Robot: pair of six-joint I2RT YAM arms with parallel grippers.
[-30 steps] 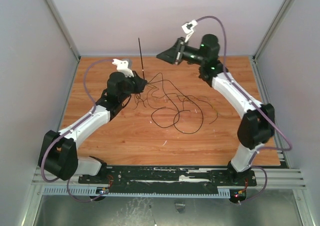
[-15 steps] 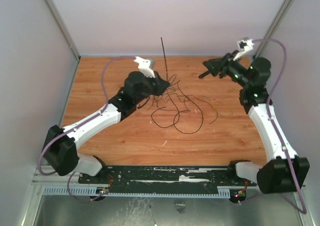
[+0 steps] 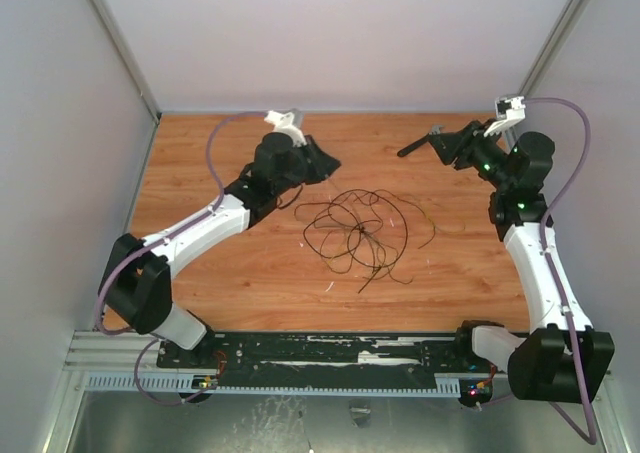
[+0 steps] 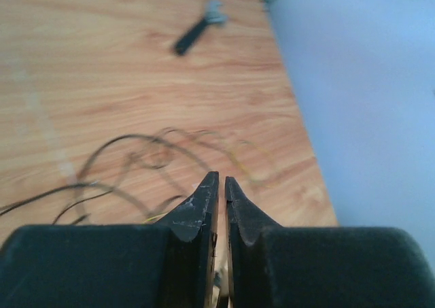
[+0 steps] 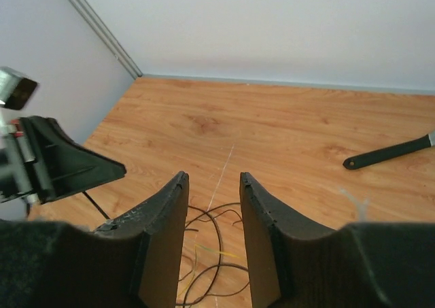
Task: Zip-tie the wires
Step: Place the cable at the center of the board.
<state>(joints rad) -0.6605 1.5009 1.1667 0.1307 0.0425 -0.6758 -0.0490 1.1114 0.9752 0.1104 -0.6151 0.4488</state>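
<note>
Under everything, table: orange-brown wood grain, closed in by pale walls at the left, back and right.
Left arm: white with black joints, reaching from the near-left corner toward the far middle of the table.
Right arm: upright along the right side, bent leftward at the top.
Wires: flat on the middle of the table in many loose dark loops, a little yellowish in places, with a dark strand running up to the left gripper's tips.
Left gripper: near the far-left side of the tangle, above the wood, pointing right. Almost fully closed, with only a thin slit between the tips. Impossible to tell if something is pinched deeper inside.
Right gripper: high over the far-right part of the table, facing the left gripper. Parted with a clear gap, holding nothing.
Tool: dark handle and grey head, flat on the wood at the far right, well apart from the wires.
Zip tie: not possible to tell apart from the wires in any view.
</note>
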